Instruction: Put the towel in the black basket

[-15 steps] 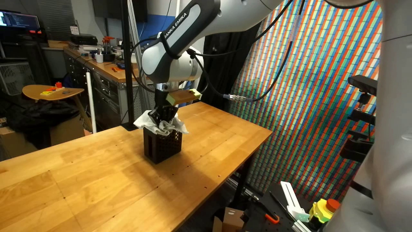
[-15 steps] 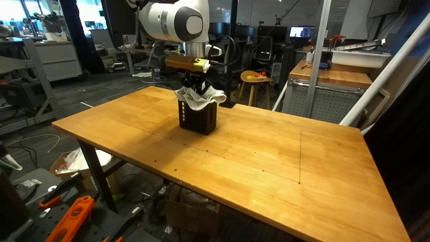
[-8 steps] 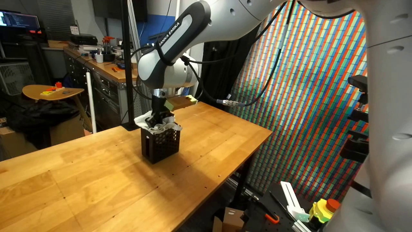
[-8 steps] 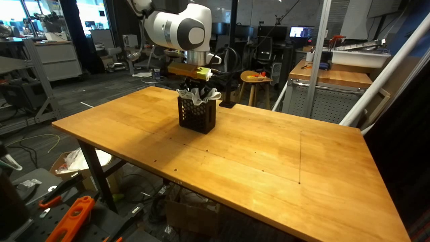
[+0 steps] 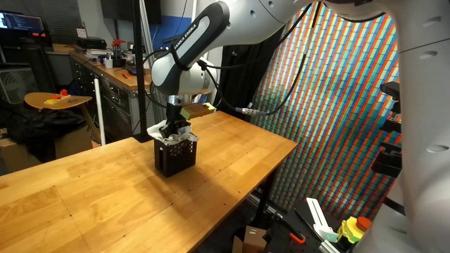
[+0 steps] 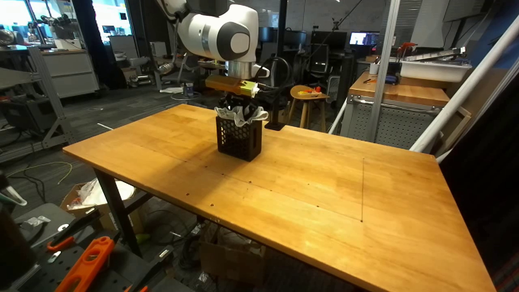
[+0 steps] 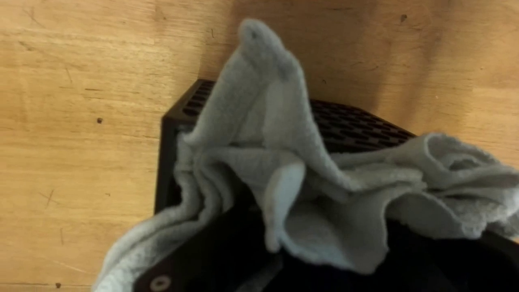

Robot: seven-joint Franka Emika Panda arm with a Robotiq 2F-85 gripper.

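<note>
Wood tbl (image 6: 292, 211): blk basket (image 6: 240, 142), upright, w/ grey towel (image 7: 279, 117) bunched in top, ends out; gripper (image 5: 172, 131) amid folds; can't tell from here if jaws apart/tog.

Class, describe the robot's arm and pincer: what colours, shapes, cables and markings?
The arm is white and rounded with dark trim, white lettering ending "ANKA EMIKA", a black strap, and black cables with a silvery connector. Below a metallic collar, the pincer is black; near it sits an orange-brown block.
</note>
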